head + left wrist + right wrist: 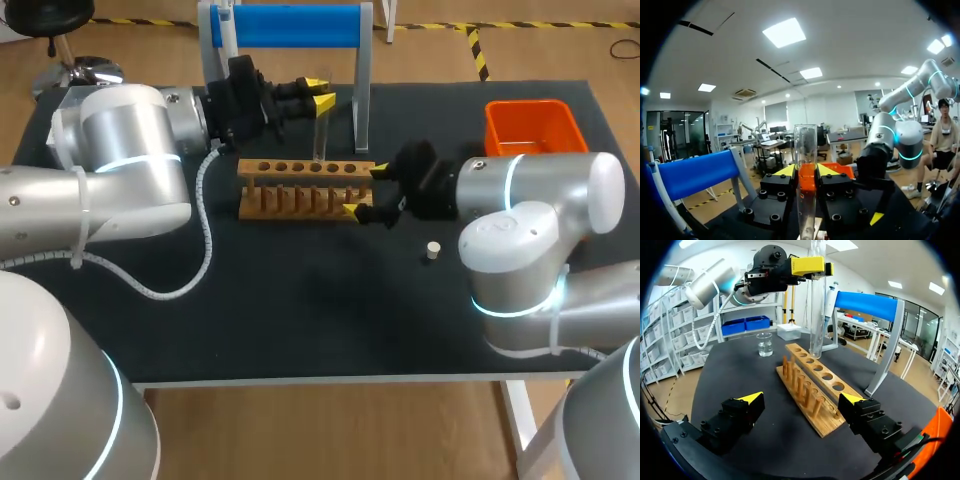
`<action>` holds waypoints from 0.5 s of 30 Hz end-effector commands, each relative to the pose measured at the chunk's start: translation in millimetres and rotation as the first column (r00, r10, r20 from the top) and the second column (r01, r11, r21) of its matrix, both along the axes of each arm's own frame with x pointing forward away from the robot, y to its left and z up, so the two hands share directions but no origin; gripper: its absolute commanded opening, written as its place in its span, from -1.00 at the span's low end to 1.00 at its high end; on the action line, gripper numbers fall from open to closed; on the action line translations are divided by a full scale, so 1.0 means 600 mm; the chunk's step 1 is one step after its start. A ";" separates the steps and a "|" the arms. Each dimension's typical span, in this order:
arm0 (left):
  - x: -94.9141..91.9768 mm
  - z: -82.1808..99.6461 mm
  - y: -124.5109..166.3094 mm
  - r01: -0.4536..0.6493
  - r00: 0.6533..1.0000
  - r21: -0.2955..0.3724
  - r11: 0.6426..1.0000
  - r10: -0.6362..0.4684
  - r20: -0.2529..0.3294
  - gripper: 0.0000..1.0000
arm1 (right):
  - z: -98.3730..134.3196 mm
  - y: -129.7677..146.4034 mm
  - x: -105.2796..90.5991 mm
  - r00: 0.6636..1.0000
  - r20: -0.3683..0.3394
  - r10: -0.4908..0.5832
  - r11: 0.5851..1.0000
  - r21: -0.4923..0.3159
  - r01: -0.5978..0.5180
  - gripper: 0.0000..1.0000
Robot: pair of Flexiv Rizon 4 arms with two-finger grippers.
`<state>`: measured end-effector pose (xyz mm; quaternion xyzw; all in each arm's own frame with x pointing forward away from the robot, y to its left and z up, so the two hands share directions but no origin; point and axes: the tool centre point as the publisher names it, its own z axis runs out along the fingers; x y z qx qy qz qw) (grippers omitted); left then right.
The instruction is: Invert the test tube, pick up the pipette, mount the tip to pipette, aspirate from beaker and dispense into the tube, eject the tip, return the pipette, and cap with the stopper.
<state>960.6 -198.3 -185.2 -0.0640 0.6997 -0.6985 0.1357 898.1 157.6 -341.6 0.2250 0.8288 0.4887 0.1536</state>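
While the test tube [320,132] hangs upright over the wooden rack [300,190], entries by view.

Head view:
- The left gripper [318,96] has the tube by its upper part, above the row of holes toward the rack's right half.
- The right gripper [365,190] is at the rack's right end with its fingers apart, one tip by the far edge and one by the near edge. Whether they touch the wood cannot be told.
- The stopper [432,250] lies on the table [300,330] right of the rack, close to the right arm.
- The orange bin [530,128] is far right and the blue stand [290,25] is at the far edge.

Left wrist view:
- Both fingers are clamped on the tube from two sides.
- The open rim stands ahead of the tips, and the clear wall runs back between them.

Right wrist view:
- Its own fingers are wide apart, straddling the rack's right end and gripping nothing.
- The tube's rounded end is just above a hole.
- The beaker [764,344] stands past the rack's left end, apart from it.

Handling (judgement):
- The tube looks like thin clear glass, so it is light, stiff, smooth-walled and brittle.
- It is likely to slip or pivot between the pads if the grip is slack, and to crack if squeezed hard or knocked on the rack.
- The best hold is on the straight wall below the rim, which leaves the mouth free for the pipette and stopper.
- The lower it is set, the more exactly the rounded end needs centring over a hole.
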 end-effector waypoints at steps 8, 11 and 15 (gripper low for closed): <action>0.021 -0.014 0.002 0.060 0.998 0.007 0.998 -0.060 -0.005 -1.00 | -0.001 -0.002 -0.001 1.000 0.001 0.001 1.000 0.003 -0.001 1.00; 0.024 -0.020 0.004 0.061 0.998 0.009 0.998 -0.061 -0.008 -1.00 | -0.001 -0.002 -0.001 1.000 0.001 0.001 1.000 0.003 -0.001 1.00; 0.027 -0.029 0.006 0.057 0.998 0.022 0.998 -0.057 -0.011 -1.00 | -0.001 -0.002 -0.001 1.000 0.001 0.001 1.000 0.003 -0.001 1.00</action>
